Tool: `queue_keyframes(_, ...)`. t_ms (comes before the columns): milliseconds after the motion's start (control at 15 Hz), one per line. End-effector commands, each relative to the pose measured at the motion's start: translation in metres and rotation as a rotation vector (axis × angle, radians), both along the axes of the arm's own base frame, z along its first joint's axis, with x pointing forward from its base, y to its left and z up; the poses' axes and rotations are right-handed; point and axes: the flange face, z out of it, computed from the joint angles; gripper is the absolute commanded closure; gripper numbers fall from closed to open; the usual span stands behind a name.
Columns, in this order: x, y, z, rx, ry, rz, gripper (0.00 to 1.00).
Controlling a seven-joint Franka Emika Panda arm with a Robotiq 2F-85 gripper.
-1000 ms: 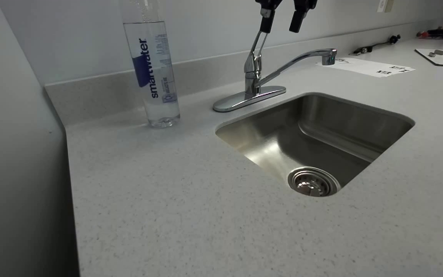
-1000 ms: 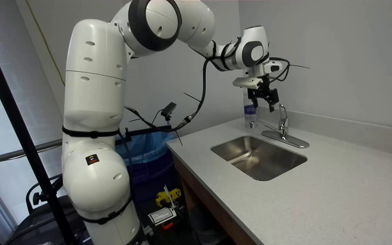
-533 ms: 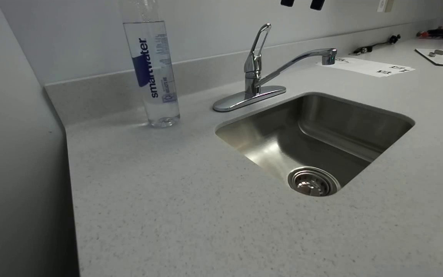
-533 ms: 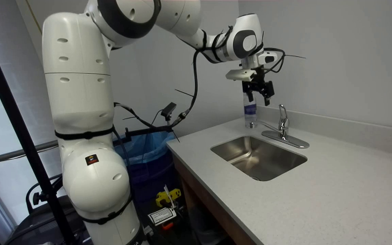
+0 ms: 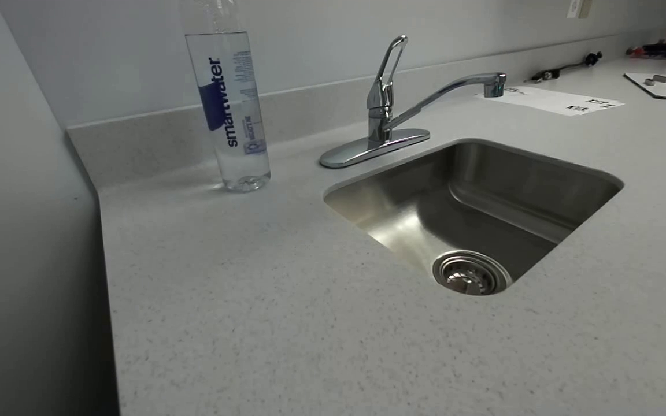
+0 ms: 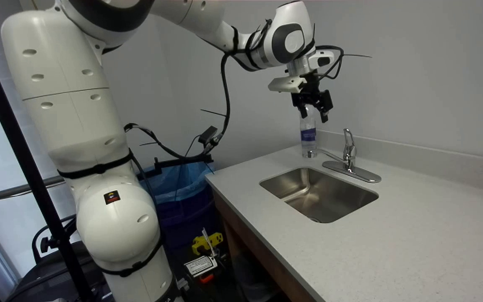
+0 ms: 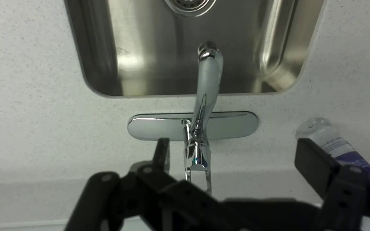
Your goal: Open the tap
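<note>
– Condition of the gripper [image 6: 314,116]?
– Fingers [image 7: 315,163] spread wide. In an exterior view it hangs apart from the tap [image 6: 349,155], between ten and eleven o'clock of it.
– Location of the tap?
– On the counter [image 5: 252,289], just beside the sink [image 5: 532,173]. In the wrist view, its spout [image 7: 210,73] points to twelve o'clock, over the sink; its lever [image 7: 198,158] to six.
– Bottle [image 5: 232,115]?
– Upright, at nine o'clock from the tap in an exterior view.
</note>
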Motion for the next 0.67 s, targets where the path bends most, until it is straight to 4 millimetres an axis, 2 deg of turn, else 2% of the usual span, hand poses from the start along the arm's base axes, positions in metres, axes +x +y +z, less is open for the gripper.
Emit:
queue_keyframes(0,-0.035,-0.012,0.012,0.019,-0.046,0.002,0.00)
queue_keyframes(200,-0.053,-0.022,0.022,0.022,-0.065,-0.008,0.00)
queue_keyframes(600,-0.070,-0.026,0.024,0.017,-0.072,-0.021,0.00)
